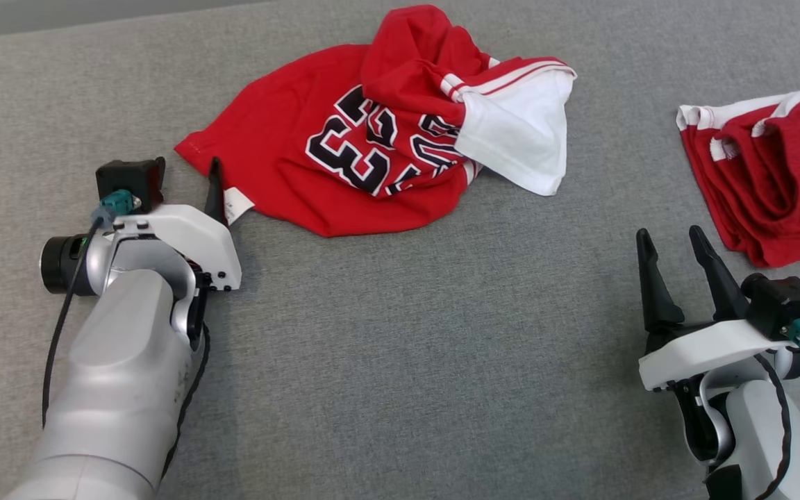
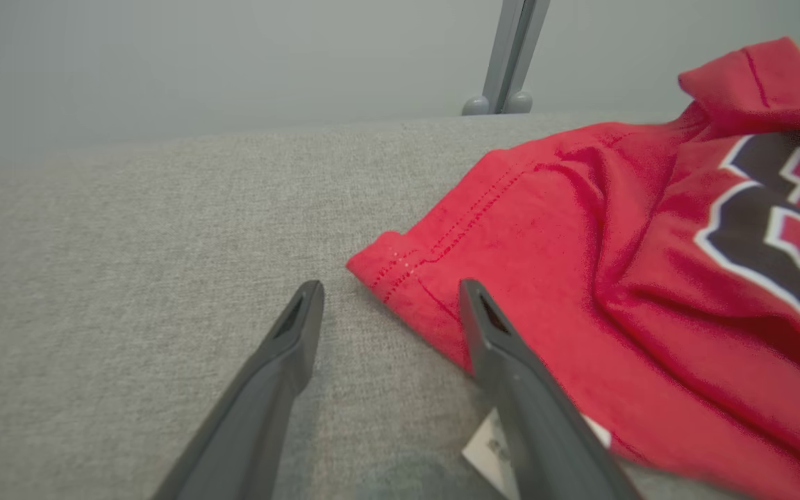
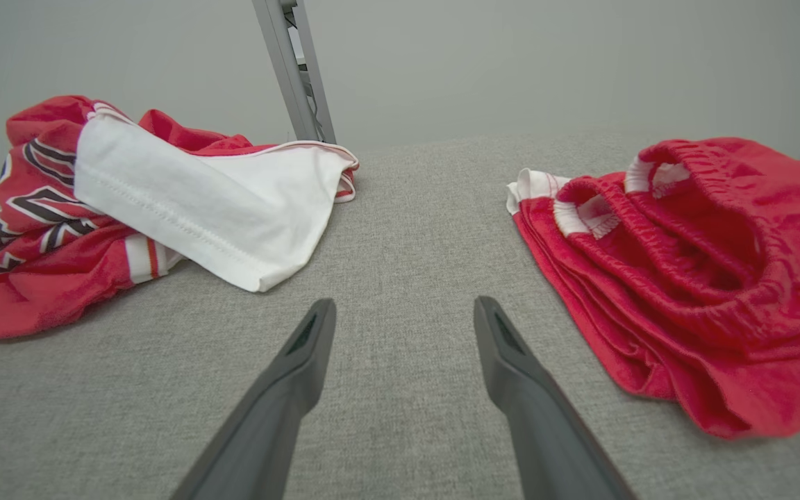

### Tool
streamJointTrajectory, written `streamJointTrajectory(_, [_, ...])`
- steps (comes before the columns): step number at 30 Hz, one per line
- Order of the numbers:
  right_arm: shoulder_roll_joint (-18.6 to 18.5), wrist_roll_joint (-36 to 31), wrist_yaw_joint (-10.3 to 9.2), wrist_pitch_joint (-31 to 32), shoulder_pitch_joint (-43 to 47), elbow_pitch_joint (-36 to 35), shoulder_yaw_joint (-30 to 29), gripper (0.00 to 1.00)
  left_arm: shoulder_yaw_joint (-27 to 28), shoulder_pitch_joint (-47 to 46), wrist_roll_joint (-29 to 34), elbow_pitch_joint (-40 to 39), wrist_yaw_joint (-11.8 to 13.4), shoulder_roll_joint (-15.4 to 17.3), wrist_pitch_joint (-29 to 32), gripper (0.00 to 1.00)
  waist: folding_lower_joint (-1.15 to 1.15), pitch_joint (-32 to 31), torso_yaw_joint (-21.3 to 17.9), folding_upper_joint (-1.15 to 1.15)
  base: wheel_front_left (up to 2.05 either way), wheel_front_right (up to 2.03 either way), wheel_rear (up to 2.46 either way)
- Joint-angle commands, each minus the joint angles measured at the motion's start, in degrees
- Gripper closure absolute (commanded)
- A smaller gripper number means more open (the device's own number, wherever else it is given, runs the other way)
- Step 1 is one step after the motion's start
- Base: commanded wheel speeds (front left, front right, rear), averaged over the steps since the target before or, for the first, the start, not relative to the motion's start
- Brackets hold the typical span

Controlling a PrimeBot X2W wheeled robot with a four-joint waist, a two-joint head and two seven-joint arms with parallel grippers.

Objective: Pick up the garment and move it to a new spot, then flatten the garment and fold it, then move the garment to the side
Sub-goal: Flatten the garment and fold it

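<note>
The garment, a crumpled red jersey (image 1: 344,160) of smooth knit, lies at the far middle of the grey woven tabletop (image 1: 400,347). It shows black numerals outlined in white and a white panel (image 1: 525,139) turned outward with striped trim. Folded red shorts (image 1: 768,187) with a gathered waistband lie at the right edge. The left fingers (image 2: 289,347) are spread wide and empty, straddling the jersey's stitched hem corner beside a white label (image 1: 237,205). The right fingers (image 1: 653,285) are spread wide and empty, just beside the shorts. Bare tabletop stretches broadly between both arms.
</note>
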Motion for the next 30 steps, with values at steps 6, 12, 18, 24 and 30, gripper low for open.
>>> streamJointTrajectory(6, [0.33, 0.54, 0.00, -0.28, -1.13, -0.27, 0.18, 0.00, 0.52, -4.67, -1.35, 6.90, -0.11, 0.64, 0.98, 0.00, 0.00, 1.69, -1.59, 0.00, 0.00, 0.00, 0.00])
streamJointTrajectory(12, [0.50, 0.33, 0.00, -0.28, -1.48, -0.06, -0.06, 0.00, -0.92, -6.11, -0.44, 9.20, -1.19, 0.56, -0.62, 1.00, 0.00, 2.03, -1.42, 0.00, 0.00, 0.00, 0.00])
streamJointTrajectory(18, [0.65, 0.45, 0.00, -0.28, -0.21, 1.14, -0.30, 0.00, -0.64, -4.16, -1.31, 7.98, -1.44, 0.33, -2.03, 1.00, 0.00, -0.93, -0.06, 0.00, 0.00, 0.00, 0.00])
streamJointTrajectory(24, [0.79, 0.96, 0.00, -0.27, 2.82, 3.17, -0.48, 0.00, 2.07, 6.26, -1.42, -6.09, -0.53, -0.05, -2.02, 1.00, 0.00, -7.16, 2.93, 0.00, 0.00, 0.00, 0.00])
streamJointTrajectory(30, [1.01, 1.42, 0.00, -0.28, 6.58, 5.21, -0.01, 0.00, 2.84, 19.41, -1.42, -16.49, -0.76, -0.79, -2.05, 1.00, 0.00, -13.93, 6.25, 0.00, 0.00, 0.00, 0.00])
